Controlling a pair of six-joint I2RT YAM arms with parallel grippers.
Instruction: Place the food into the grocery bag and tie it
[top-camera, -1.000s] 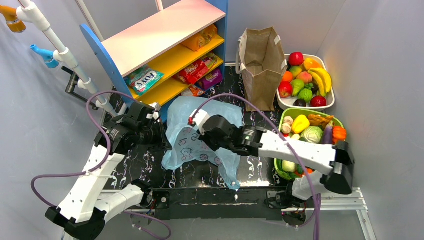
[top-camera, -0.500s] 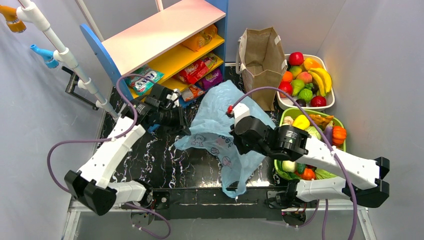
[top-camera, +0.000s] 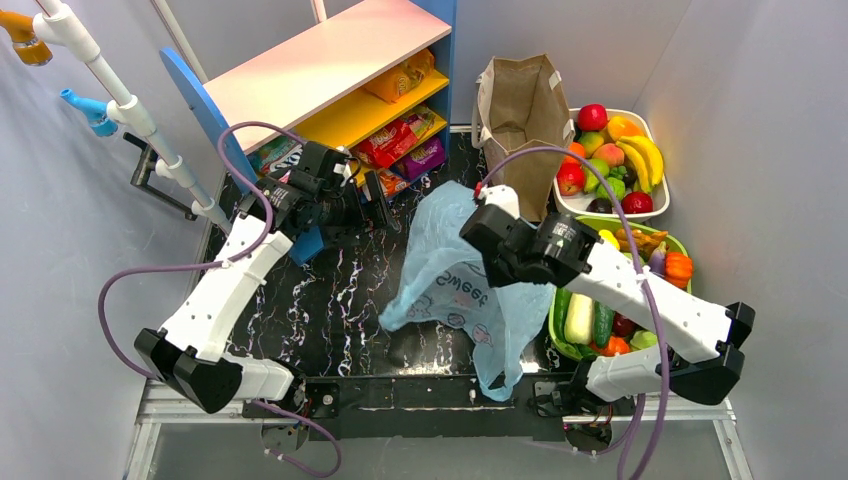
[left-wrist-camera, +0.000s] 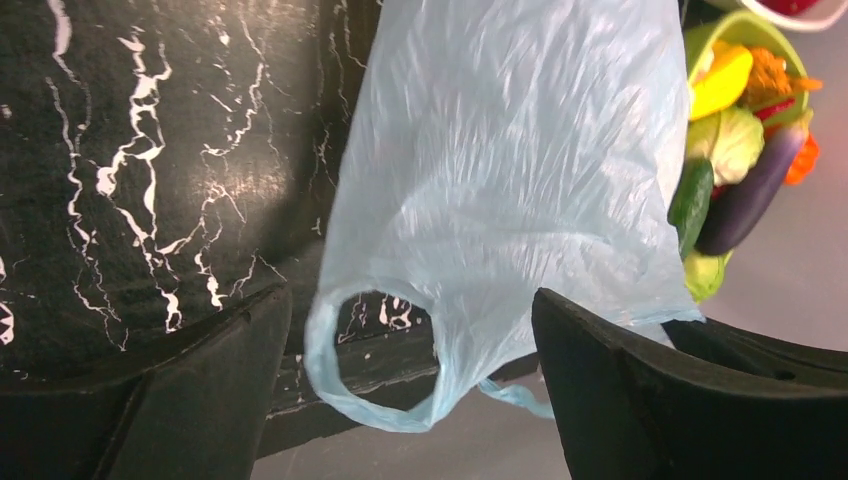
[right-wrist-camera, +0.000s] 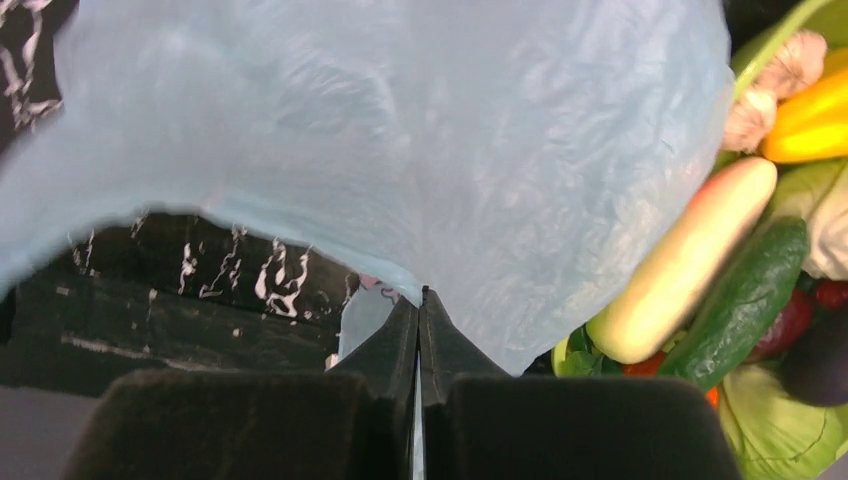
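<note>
**Operator:** What is the state of the left gripper (left-wrist-camera: 410, 300)?

**Technician:** Released. Its two fingers (left-wrist-camera: 190, 390) stand wide apart with nothing between them. It hangs above the black tabletop (top-camera: 330, 300), just beside the lower right corner of the shelf (top-camera: 330, 70), and faces the grocery bag (top-camera: 450, 270).

**Operator:** And the right gripper (right-wrist-camera: 421, 300)?

**Technician:** Clenched on the grocery bag. The fingers are pressed together and pinch a thin fold of the film at the bag's upper edge.

**Operator:** Where is the grocery bag?

**Technician:** It is lifted over the middle of the tabletop and hangs from the right gripper. Its lower part drapes down to the near edge. One loop handle (left-wrist-camera: 318, 355) hangs free at the bottom. The green basket (top-camera: 560, 330) of vegetables sits just to the right of it.

**Operator:** Where is the food?

**Technician:** On the shelf at the far left, apart from the bag. The red packets (top-camera: 395, 140) lie on the yellow middle level. The teal-and-white packet (top-camera: 275, 155) lies to their left, partly hidden by the left arm
</note>
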